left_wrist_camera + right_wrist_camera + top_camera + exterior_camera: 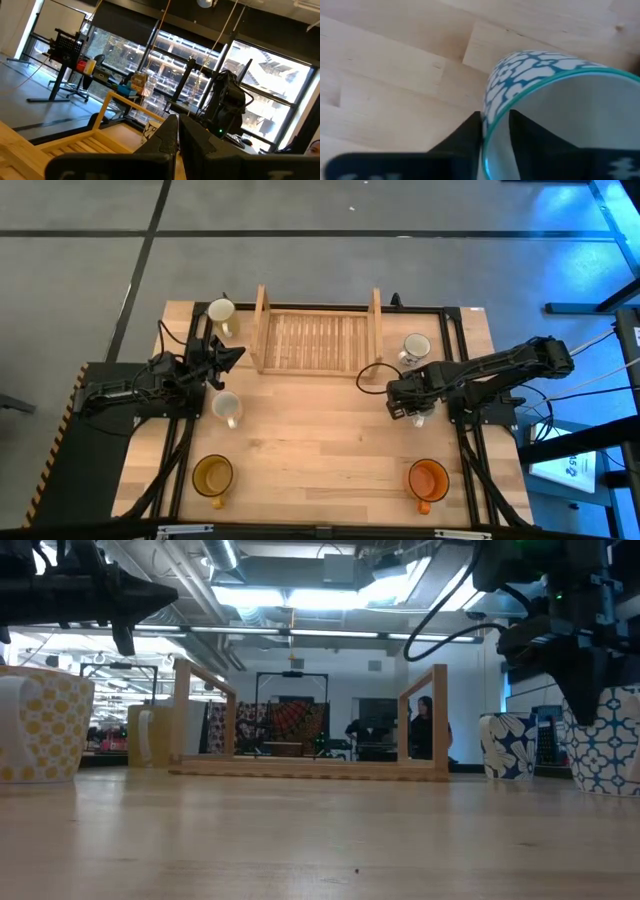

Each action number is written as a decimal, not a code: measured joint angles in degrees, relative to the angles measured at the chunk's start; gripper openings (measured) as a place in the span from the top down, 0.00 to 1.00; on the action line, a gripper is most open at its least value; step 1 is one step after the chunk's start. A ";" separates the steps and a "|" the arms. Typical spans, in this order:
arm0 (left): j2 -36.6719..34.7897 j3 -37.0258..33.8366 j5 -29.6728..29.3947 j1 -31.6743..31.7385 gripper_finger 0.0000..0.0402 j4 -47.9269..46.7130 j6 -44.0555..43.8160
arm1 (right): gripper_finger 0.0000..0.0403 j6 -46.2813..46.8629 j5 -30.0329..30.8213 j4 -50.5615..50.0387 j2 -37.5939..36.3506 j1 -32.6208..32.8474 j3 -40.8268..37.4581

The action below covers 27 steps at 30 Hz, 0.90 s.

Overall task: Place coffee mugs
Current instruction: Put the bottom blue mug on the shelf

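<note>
A wooden slatted rack stands at the table's far middle. My right gripper reaches down on a white mug with a teal-blue pattern, right of centre; the mug also shows in the low view. My left gripper is shut and empty, held level above the table left of the rack, between a yellow mug and a white mug. Another white patterned mug stands by the rack's right end. An amber mug and an orange mug stand near the front edge. My right gripper has the patterned mug's wall at its rim between its two fingers, one finger outside and one inside the mug. The fingers come from above, pointing down. The mug stands upright with its base on the table.
The arms' black bases and cables run along the table's left and right sides. Bare wood lies between the rack and the two front mugs. People show in the room beyond the rack.
</note>
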 joint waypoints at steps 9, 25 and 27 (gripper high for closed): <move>0.00 0.00 -0.42 0.00 0.98 0.00 0.01 | 0.97 -1.45 -0.27 0.71 0.10 0.09 0.82; 0.02 0.00 -0.54 -0.02 0.98 0.02 0.03 | 0.99 -20.26 2.46 0.32 14.75 -0.57 31.46; 0.02 0.00 -1.39 -0.02 0.98 0.03 0.03 | 0.99 -23.73 3.71 -2.06 17.89 -1.67 36.87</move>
